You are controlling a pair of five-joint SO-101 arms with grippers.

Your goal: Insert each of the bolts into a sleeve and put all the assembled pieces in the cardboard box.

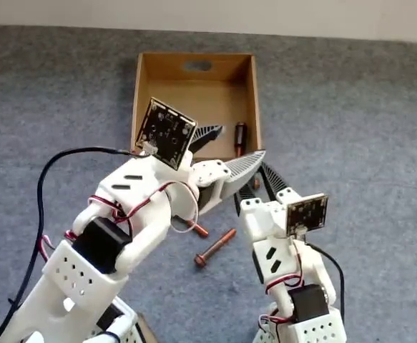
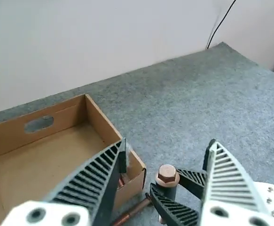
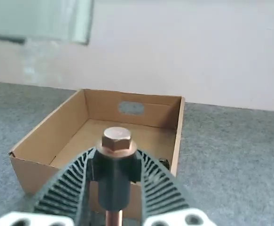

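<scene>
The cardboard box (image 1: 145, 86) stands at the far middle with one bolt-in-sleeve piece (image 1: 240, 134) lying inside by its right wall. My right gripper (image 3: 116, 157) is shut on a black sleeve (image 3: 114, 183) held upright, with a copper bolt's hex head (image 3: 116, 140) sitting on top of it, just in front of the box's near right corner. My left gripper (image 2: 168, 142) stands open, its ribbed fingers (image 2: 99, 176) straddling that bolt head (image 2: 167, 174) without touching it. In the high view the left gripper (image 1: 241, 141) hangs over the box's near right edge, above the right gripper (image 1: 253, 184).
A loose copper bolt (image 1: 215, 248) lies on the grey carpet between the two arms, and a second one (image 1: 194, 227) pokes out from under the left arm. Grey carpet spreads to both sides of the box.
</scene>
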